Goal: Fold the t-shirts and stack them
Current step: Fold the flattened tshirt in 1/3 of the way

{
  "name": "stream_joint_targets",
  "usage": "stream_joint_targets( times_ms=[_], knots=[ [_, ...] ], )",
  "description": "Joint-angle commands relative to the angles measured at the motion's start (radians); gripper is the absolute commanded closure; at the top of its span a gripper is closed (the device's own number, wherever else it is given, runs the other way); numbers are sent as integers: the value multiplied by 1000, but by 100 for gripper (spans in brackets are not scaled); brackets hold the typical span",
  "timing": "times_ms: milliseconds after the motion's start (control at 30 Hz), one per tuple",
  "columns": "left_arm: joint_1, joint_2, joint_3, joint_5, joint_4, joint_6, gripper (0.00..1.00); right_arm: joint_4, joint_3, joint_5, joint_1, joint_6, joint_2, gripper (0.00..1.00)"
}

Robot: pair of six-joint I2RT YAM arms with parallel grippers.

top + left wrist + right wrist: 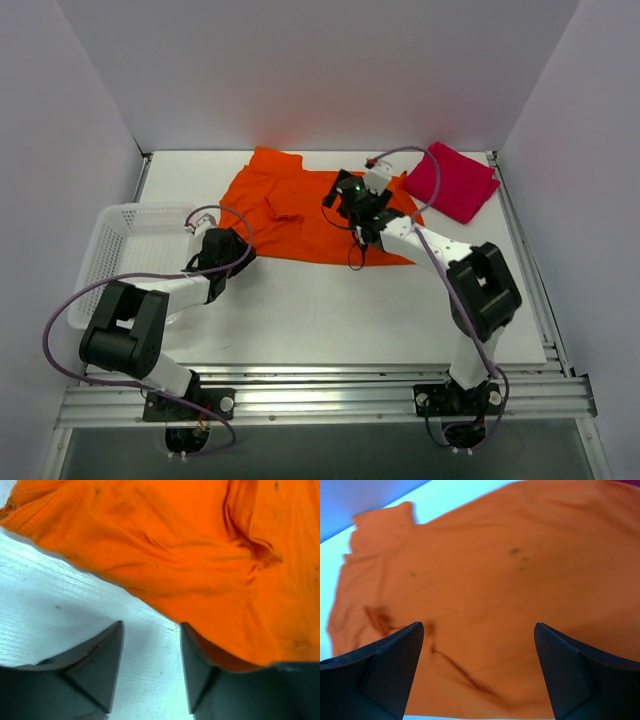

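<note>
A: Two shirts, where?
B: Orange shirt (290,215) lies spread mid-way across the table (300,310); red shirt (455,182) sits folded, back right.
A: Jaws?
B: Left gripper (150,630) stands partly open at the orange shirt's near edge, gripping nothing. Right gripper (477,630) gapes wide above it, empty.

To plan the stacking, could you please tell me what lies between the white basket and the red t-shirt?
The orange t-shirt, spread out, lies between the basket and the red t-shirt; the top view shows this.
</note>
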Motion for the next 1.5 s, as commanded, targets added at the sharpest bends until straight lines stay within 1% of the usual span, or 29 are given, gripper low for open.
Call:
stream_joint_targets(
  times_ms=[0,33,67,100,133,167,200,233,267,300,433,500,533,600,667,867,900,967,1000,1067,1100,1133,1167,1200,1300,1400,1467],
  knots=[
    [-11,-9,16,-3,59,8,34,-82,-195,209,-28,96,-168,12],
    [-13,-6,15,-11,59,9,32,-103,-240,225,-32,101,-246,12],
    [-13,-2,13,-17,56,9,32,-114,-281,241,-37,111,-283,12],
    [-13,1,15,-24,54,8,31,-119,-362,239,-47,127,-350,11],
    [-11,2,13,-28,54,8,31,-114,-401,213,-89,128,-378,11],
    [-11,11,16,-28,50,9,31,-114,-431,178,-121,131,-397,11],
    [-11,14,22,-37,47,8,31,-117,-485,85,-156,133,-412,11],
    [-11,19,24,-40,41,9,31,-116,-507,37,-223,133,-424,11],
    [-11,28,27,-44,40,8,30,-119,-527,-3,-247,134,-427,11],
    [-11,33,34,-55,39,8,30,-120,-544,-57,-261,136,-432,11],
    [-10,76,76,-83,5,6,30,-133,-632,-134,-267,159,-449,10],
    [-10,91,94,-89,-6,6,30,-111,-669,-166,-284,167,-447,10],
    [-10,103,106,-94,-10,6,31,-72,-703,-215,-293,168,-441,11],
    [-8,114,114,-97,-9,5,32,-42,-717,-260,-317,173,-403,12],
    [-8,128,126,-98,-9,5,32,-16,-711,-289,-325,171,-371,13],
    [9,133,137,-109,-24,9,33,19,-676,-312,-364,154,-260,19],
    [16,131,134,-110,-24,12,33,36,-671,-324,-373,153,-231,21],
    [22,120,130,-113,-27,9,33,61,-671,-347,-397,154,-205,31],
    [25,117,124,-117,-26,8,34,71,-666,-364,-406,154,-178,43],
    [29,108,119,-127,-42,-3,34,76,-663,-373,-422,147,-158,58],
    [29,103,113,-133,-45,-6,35,75,-660,-373,-425,145,-147,76],
    [29,99,110,-136,-45,-8,35,81,-663,-380,-433,141,-145,85],
    [29,97,107,-140,-47,-14,36,79,-665,-380,-436,139,-154,90],
    [29,94,99,-146,-47,-17,37,67,-668,-364,-436,137,-161,100],
    [29,90,87,-169,-47,-41,39,44,-679,-338,-446,130,-203,100],
    [29,129,108,-181,-67,-60,39,18,-688,-306,-450,121,-249,100],
    [29,157,134,-179,-81,-57,31,7,-686,-289,-450,116,-269,100]
  ],
)
